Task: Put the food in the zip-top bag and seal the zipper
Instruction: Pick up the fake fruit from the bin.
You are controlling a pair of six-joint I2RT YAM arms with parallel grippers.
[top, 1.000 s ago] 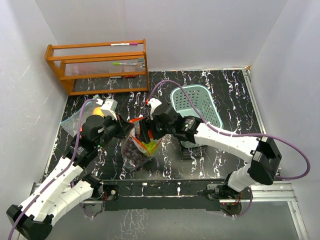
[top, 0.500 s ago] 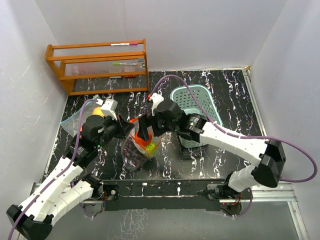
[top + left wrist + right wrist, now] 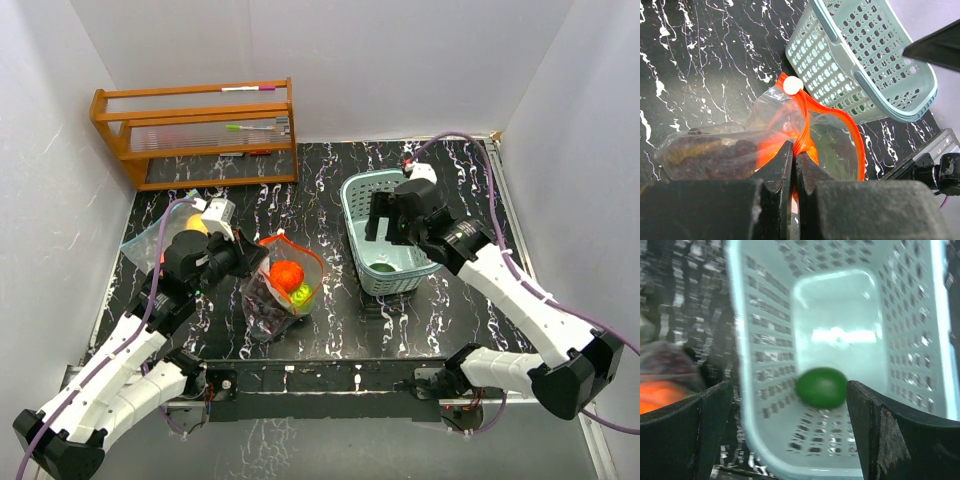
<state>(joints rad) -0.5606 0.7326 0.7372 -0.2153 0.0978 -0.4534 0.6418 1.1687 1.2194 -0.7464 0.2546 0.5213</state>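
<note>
The zip-top bag (image 3: 283, 290) stands open mid-table, its orange zipper rim (image 3: 856, 132) spread. Inside lie an orange-red fruit (image 3: 286, 275), a bumpy green fruit (image 3: 299, 295) and dark purple grapes (image 3: 262, 305). My left gripper (image 3: 794, 156) is shut on the near edge of the zipper rim and holds the mouth up. My right gripper (image 3: 380, 230) hangs open above the teal basket (image 3: 352, 225), with nothing between its fingers. A smooth green fruit (image 3: 821, 387) lies on the basket floor, just below and between the open fingers (image 3: 715, 410).
A wooden rack (image 3: 195, 130) with pens stands at the back left. A second clear bag (image 3: 150, 240) lies flat at the left edge, behind my left arm. The white zipper slider (image 3: 792, 85) sits at the bag's far end, well short of the basket's wall (image 3: 875, 65).
My right arm has drawn back from the bag's mouth to over the basket, jaws opening wide. The orange-red fruit now lies uncovered in the bag. The left gripper has not moved.
</note>
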